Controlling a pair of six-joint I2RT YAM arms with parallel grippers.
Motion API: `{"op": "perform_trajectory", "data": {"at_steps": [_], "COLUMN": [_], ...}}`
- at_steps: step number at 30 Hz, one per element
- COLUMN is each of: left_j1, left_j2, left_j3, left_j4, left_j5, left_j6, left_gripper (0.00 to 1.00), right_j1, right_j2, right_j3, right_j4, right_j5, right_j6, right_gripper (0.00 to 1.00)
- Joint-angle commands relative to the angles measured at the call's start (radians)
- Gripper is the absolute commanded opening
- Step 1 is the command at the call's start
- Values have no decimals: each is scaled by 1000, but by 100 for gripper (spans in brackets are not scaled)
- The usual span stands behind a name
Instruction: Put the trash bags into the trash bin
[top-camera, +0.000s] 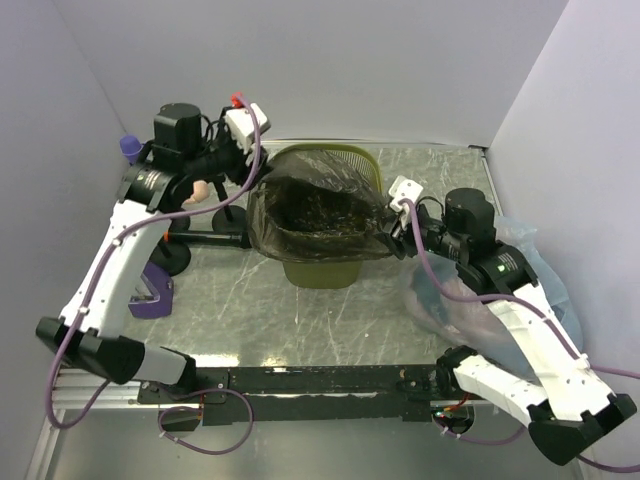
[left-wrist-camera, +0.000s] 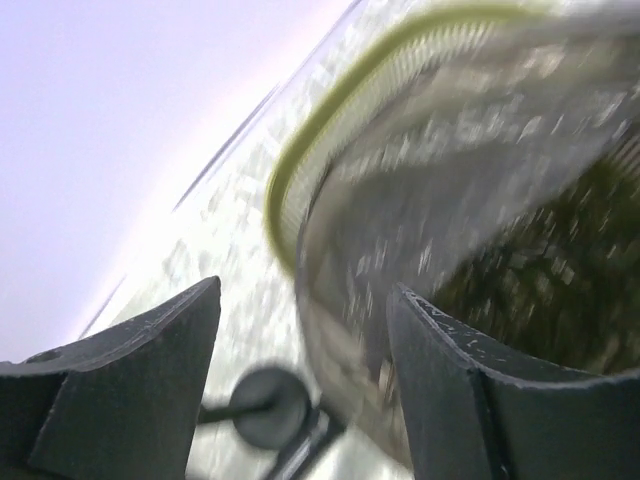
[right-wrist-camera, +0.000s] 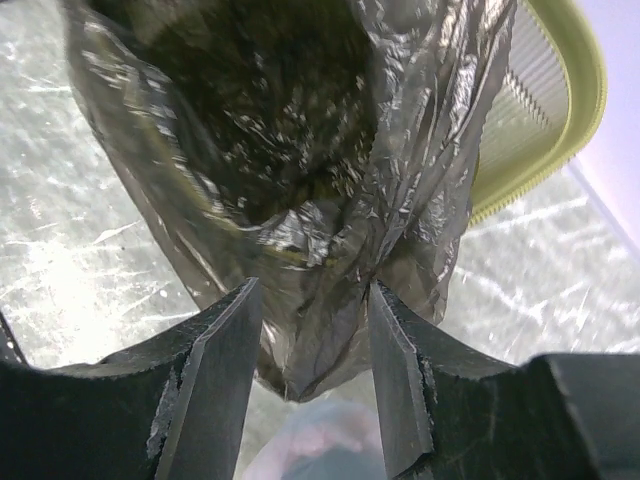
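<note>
Plastic film: one trash bag (top-camera: 320, 205), dark grey, see-through, crinkled all over. It looks thin and featherweight, and my guess is it floats and balloons rather than drops.
Where it sits: its mouth is spread over the bin (top-camera: 322, 272) and its body sags down inside. The edges drape over the left and right rim, and the far rim shows bare green.
Bin build: olive-green, slatted, upright in the middle of the desk (top-camera: 230, 300). Stiff enough to push film against, I'd judge, but light enough to skid.
Left pincer (left-wrist-camera: 305, 290): jaws wide apart at the bin's left rim, bag edge just beside one of them, nothing gripped. This view is blurred.
Right pincer (right-wrist-camera: 312, 285): jaws apart at the right rim. A hanging fold of bag lies between them, loose, not squeezed.
Where to grip: the bunched folds at the rim, taking a pinch of doubled film. A single flat layer would likely slip out or tear.
Watch for: film snagging on the slats, or springing back up once pushed down.
Count: one dark bag, one bin, two pincers. There is also one clear bluish bag (top-camera: 530, 270) under the right arm and one purple thing (top-camera: 150, 292) at the left.
</note>
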Motion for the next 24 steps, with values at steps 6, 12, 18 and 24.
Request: {"op": "perform_trajectory", "data": {"at_steps": [6, 12, 18, 24], "left_j1": [-81, -91, -92, -95], "left_j2": [186, 284, 298, 324], "left_j3": [172, 215, 212, 222], "left_j4": [216, 162, 118, 118], "left_j5": [173, 162, 199, 211], "left_j6": [6, 117, 216, 244], "left_gripper": [73, 72, 66, 22], "right_j1": [-8, -17, -37, -123], "right_j2": [-29, -26, -26, 51], "right_j3": [-25, -45, -82, -62], "right_j4": [32, 55, 59, 55], "right_j5": [78, 121, 108, 6], "right_j6": [64, 43, 75, 141], "right_gripper": [55, 55, 52, 20]}}
